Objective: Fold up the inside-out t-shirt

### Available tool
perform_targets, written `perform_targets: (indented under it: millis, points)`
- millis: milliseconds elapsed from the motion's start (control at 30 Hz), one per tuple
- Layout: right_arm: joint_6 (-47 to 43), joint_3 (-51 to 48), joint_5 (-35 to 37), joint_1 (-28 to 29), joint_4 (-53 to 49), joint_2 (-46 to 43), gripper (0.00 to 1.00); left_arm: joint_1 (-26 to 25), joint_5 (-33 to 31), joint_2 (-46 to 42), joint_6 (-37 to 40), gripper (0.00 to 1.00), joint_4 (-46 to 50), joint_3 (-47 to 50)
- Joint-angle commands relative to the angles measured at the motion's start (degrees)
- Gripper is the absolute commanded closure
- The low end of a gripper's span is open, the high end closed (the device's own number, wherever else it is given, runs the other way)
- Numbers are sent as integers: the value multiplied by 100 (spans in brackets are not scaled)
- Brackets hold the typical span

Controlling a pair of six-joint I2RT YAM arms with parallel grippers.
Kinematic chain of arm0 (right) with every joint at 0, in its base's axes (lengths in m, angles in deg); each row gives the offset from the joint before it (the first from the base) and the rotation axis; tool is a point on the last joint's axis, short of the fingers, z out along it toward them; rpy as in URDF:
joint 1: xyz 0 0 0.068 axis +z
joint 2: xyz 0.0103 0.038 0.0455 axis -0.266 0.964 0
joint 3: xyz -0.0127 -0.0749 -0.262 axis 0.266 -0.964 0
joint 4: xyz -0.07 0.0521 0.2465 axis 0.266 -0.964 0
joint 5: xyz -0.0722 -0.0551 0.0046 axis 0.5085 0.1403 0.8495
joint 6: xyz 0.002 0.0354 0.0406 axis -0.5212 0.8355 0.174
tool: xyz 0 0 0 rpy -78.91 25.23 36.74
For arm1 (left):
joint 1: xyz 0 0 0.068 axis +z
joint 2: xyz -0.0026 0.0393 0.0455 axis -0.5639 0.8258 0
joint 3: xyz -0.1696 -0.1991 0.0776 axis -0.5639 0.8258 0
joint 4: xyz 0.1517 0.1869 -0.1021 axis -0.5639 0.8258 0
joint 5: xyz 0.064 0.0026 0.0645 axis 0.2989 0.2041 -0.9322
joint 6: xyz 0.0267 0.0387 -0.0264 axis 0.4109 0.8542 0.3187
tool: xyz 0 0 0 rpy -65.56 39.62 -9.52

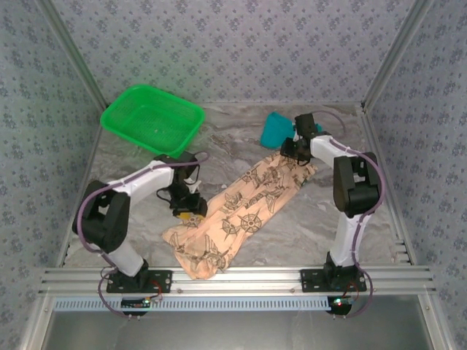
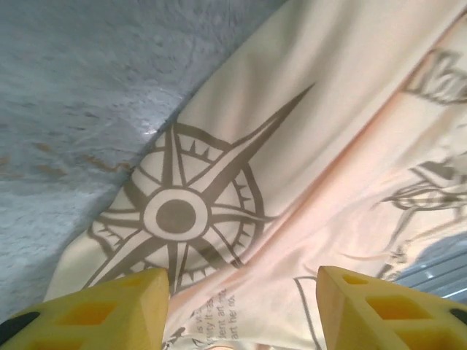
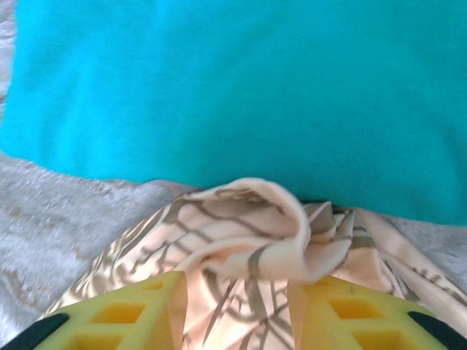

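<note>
Peach-beige t-shirt (image 1: 241, 215) with dark brown compass prints; plain teal garment (image 1: 275, 130); bright green mesh basket (image 1: 146, 141); grey marbled desk (image 1: 306, 219).

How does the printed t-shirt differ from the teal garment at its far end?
Pattern: the t-shirt is peach with dark compass prints; the teal garment is plain. Size: the t-shirt covers far more table than the teal garment. Pose: the t-shirt lies stretched diagonally and rumpled; the teal garment sits as a compact bundle. Both are soft cloth lying on the table.
</note>
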Motion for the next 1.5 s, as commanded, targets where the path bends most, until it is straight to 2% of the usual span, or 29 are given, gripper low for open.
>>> perform_targets:
  millis: [0,133,200,267,367,433,533,633,700,767,967,1100,1167,1233,1300,1467]
  points:
    - [-803,-129,50,209,-320,-874,54,566,147,-338,-451,44,122,-174]
    - [-1347,-838,277,1236,-435,-1828,50,1098,297,-862,-859,47,90,236]
    - [-1293,-1325,328,2118,-426,-2187,49,1174,171,-1040,-1098,47,188,440]
    - [-910,-1568,526,3254,-391,-2441,47,1173,102,-1043,-1267,46,339,635]
    - [-771,-1763,586,5015,36,-2462,41,1186,-109,-987,-1522,46,474,897]
    - [-935,-1786,702,5972,299,-2328,38,1195,-174,-1013,-1636,44,406,1114]
    - [-1281,-1736,609,6813,361,-2000,36,1159,175,-1012,-1809,42,181,1394]
    - [-1519,-1586,645,7267,153,-1605,27,946,263,-979,-1925,42,22,1588]
    - [-1629,-1376,1030,7448,-51,-1266,27,883,-12,-938,-2040,42,-167,1746]
    - [-1695,-1312,1071,7467,-26,-1014,28,889,-156,-801,-2141,43,-363,1866]
    - [-1809,-1297,1528,7541,-23,-476,31,826,-18,-371,-2385,49,-936,2210]
    - [-1953,-1407,1794,7640,-100,-470,47,722,-26,-402,-2370,66,-906,2246]
    - [-1985,-1485,2103,7730,-231,-452,66,694,-34,-537,-2338,84,-840,2298]
    - [-1995,-1698,2105,7753,-170,-555,79,694,-14,-677,-2316,100,-731,2344]
    - [-1939,-1927,2015,7743,-73,-808,89,673,56,-843,-2301,100,-500,2330]
    - [-1870,-2354,1406,7644,37,-1727,99,459,80,-1589,-2721,100,233,2091]
